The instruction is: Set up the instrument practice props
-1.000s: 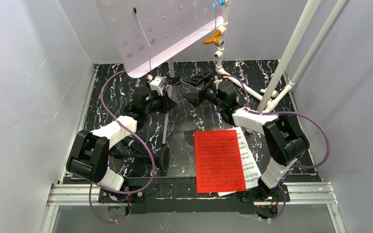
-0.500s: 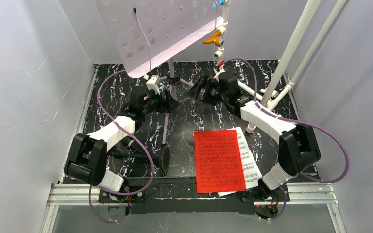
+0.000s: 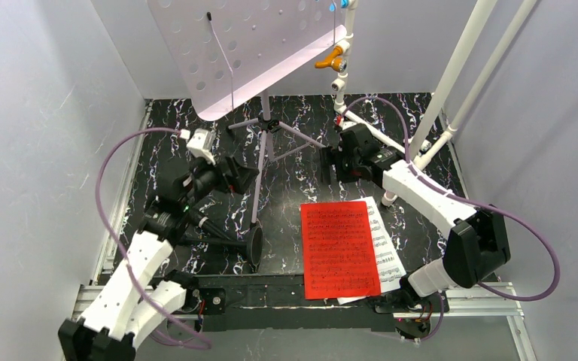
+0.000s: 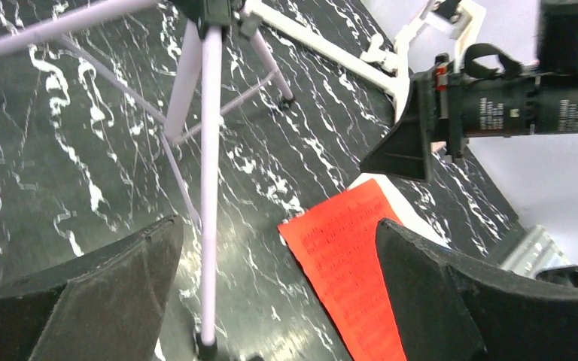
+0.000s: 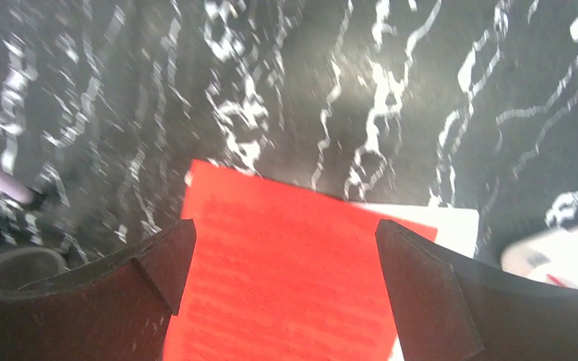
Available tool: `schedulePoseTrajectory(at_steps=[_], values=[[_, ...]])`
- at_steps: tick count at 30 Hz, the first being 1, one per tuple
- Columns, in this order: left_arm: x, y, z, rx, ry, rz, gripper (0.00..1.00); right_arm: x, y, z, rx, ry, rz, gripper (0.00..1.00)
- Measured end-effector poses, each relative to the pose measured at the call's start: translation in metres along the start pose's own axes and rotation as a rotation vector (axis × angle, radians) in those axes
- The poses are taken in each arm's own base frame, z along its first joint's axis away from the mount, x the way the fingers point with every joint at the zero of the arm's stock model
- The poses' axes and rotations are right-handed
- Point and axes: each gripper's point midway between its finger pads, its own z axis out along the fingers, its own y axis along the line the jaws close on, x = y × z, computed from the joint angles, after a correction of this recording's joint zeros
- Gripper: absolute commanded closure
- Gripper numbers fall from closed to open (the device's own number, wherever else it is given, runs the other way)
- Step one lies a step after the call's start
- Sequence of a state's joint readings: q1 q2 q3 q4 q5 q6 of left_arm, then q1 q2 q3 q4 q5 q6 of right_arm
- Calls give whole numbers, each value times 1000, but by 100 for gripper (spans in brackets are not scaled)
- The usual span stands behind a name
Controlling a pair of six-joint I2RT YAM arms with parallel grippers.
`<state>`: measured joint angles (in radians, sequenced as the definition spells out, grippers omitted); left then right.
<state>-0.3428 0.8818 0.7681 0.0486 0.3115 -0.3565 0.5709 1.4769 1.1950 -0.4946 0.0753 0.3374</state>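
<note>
Music stand (image 3: 241,53): upright at top centre of the overhead view, post vertical, perforated desk turned toward the arms, three legs splayed on the marbled table (image 3: 301,188).

Red page (image 3: 340,248): flat at lower centre-right, long axis running top to bottom of frame. It lies over a white page (image 3: 388,256) whose right edge shows.

Microphone stand (image 3: 253,245): lying on its side at lower left, long axis left to right, round base at the right end — the other end is hidden under the left arm (image 3: 139,259).

Left gripper (image 4: 277,226): fingers spread, nothing between them, just left of the stand's near leg.

Right gripper (image 5: 284,226): fingers likewise apart and empty, over the red page's top edge.

The desk appears only overhead — the left wrist view shows only the stand's legs, plus the right gripper side-on above the table.
</note>
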Motion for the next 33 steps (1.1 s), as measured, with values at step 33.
schedulePoseTrajectory(at_steps=[33], values=[[193, -101, 7, 31, 378, -106, 5, 173, -22, 24, 189, 268, -7, 1]])
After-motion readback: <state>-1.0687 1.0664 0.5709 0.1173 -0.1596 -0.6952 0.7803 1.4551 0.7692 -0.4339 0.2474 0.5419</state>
